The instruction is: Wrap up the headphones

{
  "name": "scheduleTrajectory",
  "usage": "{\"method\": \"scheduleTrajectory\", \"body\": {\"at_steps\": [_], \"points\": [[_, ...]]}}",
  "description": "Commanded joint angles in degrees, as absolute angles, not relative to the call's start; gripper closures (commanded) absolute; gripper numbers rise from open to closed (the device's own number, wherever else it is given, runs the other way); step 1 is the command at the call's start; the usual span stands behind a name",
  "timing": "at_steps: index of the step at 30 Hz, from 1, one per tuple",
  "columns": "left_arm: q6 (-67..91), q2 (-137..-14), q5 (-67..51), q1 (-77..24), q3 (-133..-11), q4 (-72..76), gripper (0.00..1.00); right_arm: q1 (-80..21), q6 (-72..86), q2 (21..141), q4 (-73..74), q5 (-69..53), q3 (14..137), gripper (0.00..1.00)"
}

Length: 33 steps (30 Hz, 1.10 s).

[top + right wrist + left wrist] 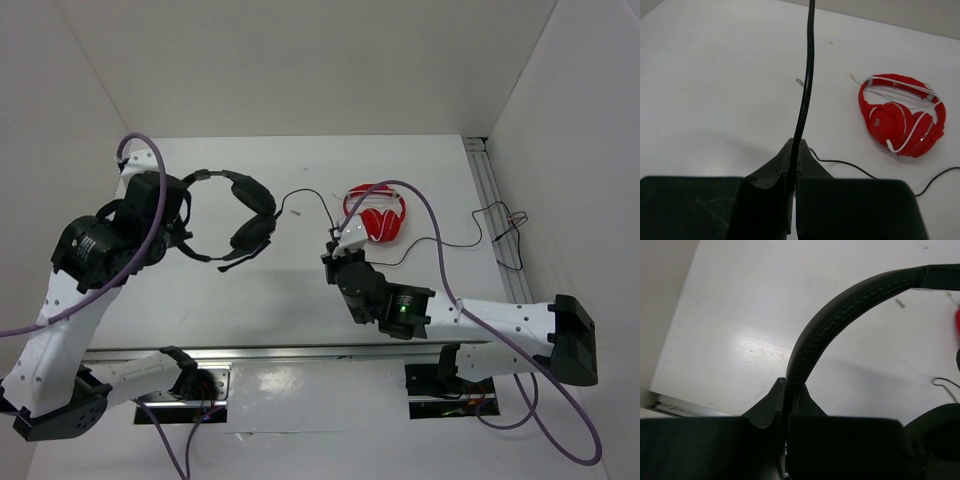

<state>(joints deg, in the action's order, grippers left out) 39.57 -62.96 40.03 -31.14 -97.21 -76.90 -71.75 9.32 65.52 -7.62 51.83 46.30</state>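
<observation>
Left wrist view: we find the left end effector [786,392] closed tight on the headband of the headphones [840,310]. The stitched band runs up out of the jaws and arches over the desk [730,330]. We judge this grip is meant to hold the set clear of the surface so the cord can pass around it. Right wrist view: the right end effector [795,152] is pinched shut on the thin black cable [807,65], which rises in a slack arc from the fingers, a hold suited to leading the cord under light tension. Beyond it, the red headphones [902,117] lie on the desk with a white cord wound about them; they are no part of this job. Top external view confirms the layout: the black set hangs at the left arm with its earcups and boom mic toward the centre. The cable spans to the right arm near mid-desk, and its remaining length trails off to the right. We judge that no turn of cable is on the headband yet.
</observation>
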Motion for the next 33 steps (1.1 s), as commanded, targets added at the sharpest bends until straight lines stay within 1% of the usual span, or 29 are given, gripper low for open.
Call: {"method": "scheduleTrajectory", "body": {"at_steps": [1, 5, 9, 13, 18, 20, 21, 22, 23, 26, 30, 33], "points": [[45.95, -59.68, 31.23, -30.32, -95.63, -68.39, 1.0, -69.71, 10.28, 64.6, -1.41, 55.31, 47.81, 1.0], [53.24, -55.64, 22.44, -30.32, -88.61, -63.73, 1.0, -65.84, 9.67, 66.61, -3.33, 49.5, 47.29, 1.0], [60.37, -53.7, 18.55, -30.32, -83.15, -60.13, 1.0, -65.13, 9.14, 70.04, -7.29, 40.89, 46.67, 1.0], [67.48, -50.55, 18.54, -30.32, -79.02, -57.76, 1.0, -66.96, 10.37, 72.06, -13.34, 32.09, 46.05, 1.0], [73.29, -47.21, 18.54, -30.32, -74.98, -54.67, 1.0, -72.59, 10.37, 73.73, -21.08, 30.67, 43.16, 1.0], [76.19, -46.41, 19.16, -30.32, -74.36, -54.67, 1.0, -73.82, 9.84, 74.27, -26.61, 30.06, 41.76, 0.99], [77.16, -45.45, 19.16, -30.32, -73.49, -53.97, 1.0, -73.83, 9.32, 74.79, -30.37, 27.88, 40.27, 0.99], [78.13, -44.83, 19.16, -30.32, -72.95, -53.96, 1.0, -73.83, 9.32, 75.66, -30.41, 26.82, 39.64, 0.97], [80.22, -44.22, 19.16, -30.32, -72.34, -53.27, 1.0, -73.83, 9.32, 76.2, -34.33, 25.94, 39.03, 0.97], [83.31, -41.58, 20.21, -30.32, -69.62, -51.6, 1.0, -73.83, 8.7, 79.26, -39.62, 22.95, 38.5, 0.97], [85.33, -39.64, 23.02, -30.32, -65.93, -49.14, 1.0, -73.83, 8.7, 83.66, -40.69, 15.84, 41.3, 0.97], [83.69, -39.02, 25.92, -30.32, -63.56, -45.55, 1.0, -74.52, 8.7, 85.51, -40.69, 13.71, 42.53, 0.97]]}}
